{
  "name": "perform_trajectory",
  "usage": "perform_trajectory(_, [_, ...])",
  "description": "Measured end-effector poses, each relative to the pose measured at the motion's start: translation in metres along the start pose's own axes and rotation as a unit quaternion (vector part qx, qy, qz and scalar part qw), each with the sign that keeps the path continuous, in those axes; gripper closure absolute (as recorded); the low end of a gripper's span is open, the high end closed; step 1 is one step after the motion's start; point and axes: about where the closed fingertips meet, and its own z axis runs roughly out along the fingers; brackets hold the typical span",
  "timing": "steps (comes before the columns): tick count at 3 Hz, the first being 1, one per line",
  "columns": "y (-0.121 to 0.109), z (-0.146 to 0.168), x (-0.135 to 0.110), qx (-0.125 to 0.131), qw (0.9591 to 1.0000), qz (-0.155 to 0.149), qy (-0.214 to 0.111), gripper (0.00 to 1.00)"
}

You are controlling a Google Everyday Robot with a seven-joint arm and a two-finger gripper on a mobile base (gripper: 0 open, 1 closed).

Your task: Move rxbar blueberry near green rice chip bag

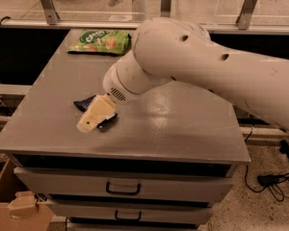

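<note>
Gripper (pixel 90 121), pale tan: low over the front-left part of the tabletop (pixel 183 129), tilted down toward the front-left corner, tip close to the grey surface. Cannot tell whether clenched, released or grasping. Covers the middle of the rxbar blueberry (pixel 84 103) from above. Of that bar, only two dark navy ends in view, one poking out toward the left edge, the other toward the front edge, just beside the tan tip. Appears to lie flat on the tabletop; contact with the gripper not clear. Behind the gripper, a round white wrist with a vented patch, then the thick white arm (pixel 207 66), stretching over the middle of the tabletop and out past the right edge. Well apart from bar and gripper, at the back edge near the back-left corner: the green rice chip bag (pixel 100 41), flat, bright green, with white lettering and orange-tan chip pictures facing up. Under the front edge, two drawers (pixel 173 189) with dark handles. Down on the floor by the front-left corner, a cardboard box (pixel 14 208). On the floor past the right edge, black cables (pixel 274 182).
</note>
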Motion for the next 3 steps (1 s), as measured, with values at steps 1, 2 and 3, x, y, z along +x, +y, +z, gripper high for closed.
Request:
perform_trajectory(1, [0.002, 0.017, 0.005, 0.008, 0.9997, 0.02, -0.006, 0.0])
perform_trajectory(2, [0.001, 0.03, 0.01, 0.023, 0.9983, 0.053, -0.008, 0.0])
perform_trajectory(3, [-0.002, 0.039, 0.014, 0.035, 0.9962, 0.079, -0.005, 0.18])
